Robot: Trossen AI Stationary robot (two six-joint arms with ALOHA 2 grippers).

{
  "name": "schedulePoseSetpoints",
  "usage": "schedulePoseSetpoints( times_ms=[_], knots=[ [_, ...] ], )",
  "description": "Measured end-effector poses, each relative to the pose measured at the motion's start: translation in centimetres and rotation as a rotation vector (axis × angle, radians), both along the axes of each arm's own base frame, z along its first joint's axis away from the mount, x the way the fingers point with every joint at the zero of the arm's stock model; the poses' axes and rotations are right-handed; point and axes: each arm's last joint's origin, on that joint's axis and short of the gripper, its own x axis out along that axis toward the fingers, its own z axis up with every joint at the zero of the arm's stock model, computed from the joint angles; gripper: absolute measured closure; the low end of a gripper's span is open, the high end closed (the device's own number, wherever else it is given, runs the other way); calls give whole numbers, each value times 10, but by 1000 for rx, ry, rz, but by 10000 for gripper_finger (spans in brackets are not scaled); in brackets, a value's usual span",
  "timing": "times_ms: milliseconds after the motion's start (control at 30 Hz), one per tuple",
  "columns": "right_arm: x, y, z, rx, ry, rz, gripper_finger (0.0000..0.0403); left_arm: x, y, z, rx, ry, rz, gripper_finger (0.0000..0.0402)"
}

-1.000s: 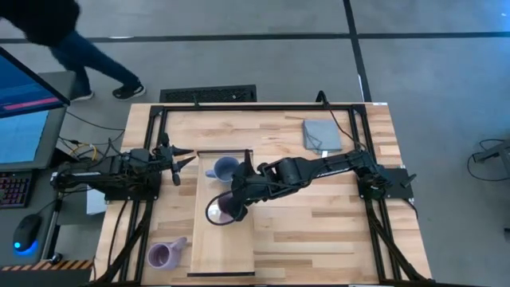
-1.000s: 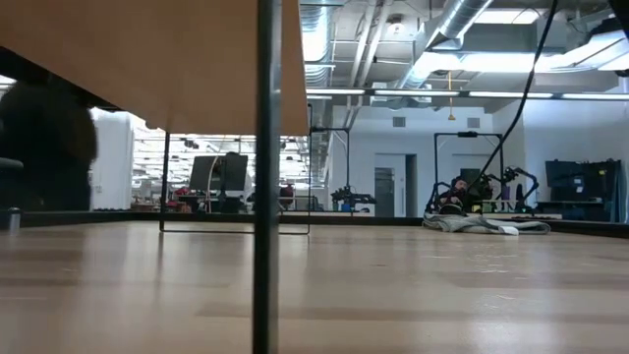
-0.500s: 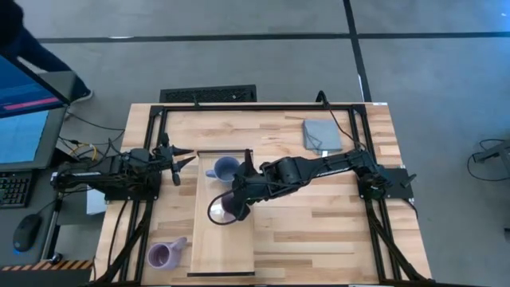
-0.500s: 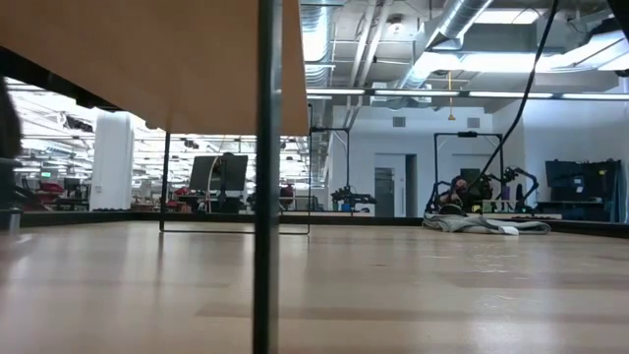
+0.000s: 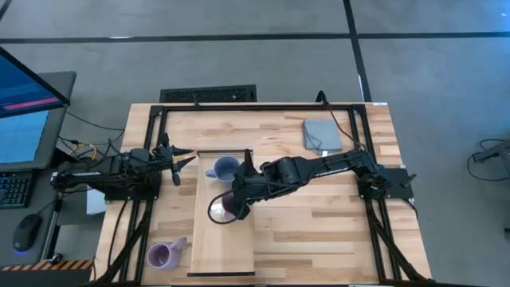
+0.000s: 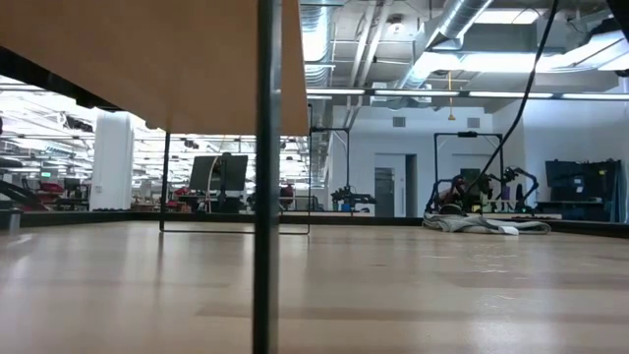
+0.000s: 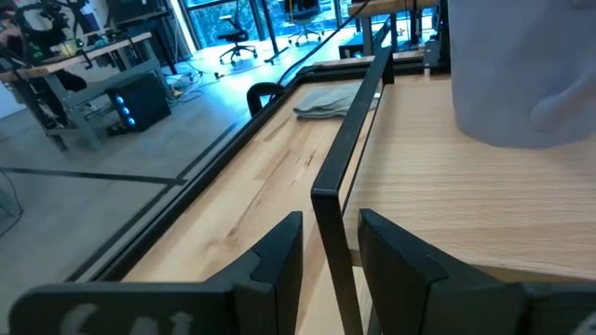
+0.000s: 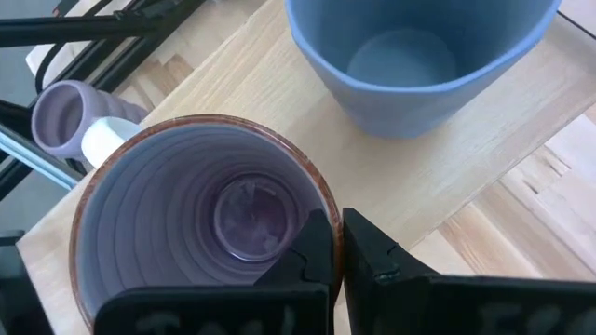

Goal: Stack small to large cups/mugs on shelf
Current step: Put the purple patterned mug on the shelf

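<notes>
My right gripper point(image 8: 335, 244) pinches the ridged, brown-rimmed purple mug's point(image 8: 200, 223) wall (smooth blue-grey mug point(image 8: 414, 56) beside it, pale shelf point(image 5: 209, 247) beneath); left gripper's point(image 7: 326, 256) fingers stand apart

The floor point(image 5: 239, 48) around the surface is grey concrete with dark straight lines, and a black vent grille point(image 5: 208, 94) lies in it. At one side stands a lit blue monitor point(image 5: 28, 88) with a keyboard point(image 5: 9, 190) and a mouse point(image 5: 25, 232). The hall behind has white walls point(image 6: 590, 128), ceiling ducts point(image 6: 462, 25), strip lights point(image 6: 511, 94) and office chairs point(image 7: 237, 42)
</notes>
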Motion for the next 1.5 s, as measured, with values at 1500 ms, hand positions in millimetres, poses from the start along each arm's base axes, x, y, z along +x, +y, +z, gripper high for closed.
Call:
schedulePoseSetpoints(
  times_ms=[1500],
  knots=[
    [6,6,2,119,-52,-4,335,0,0,0,0,0,0,303]
  ],
)
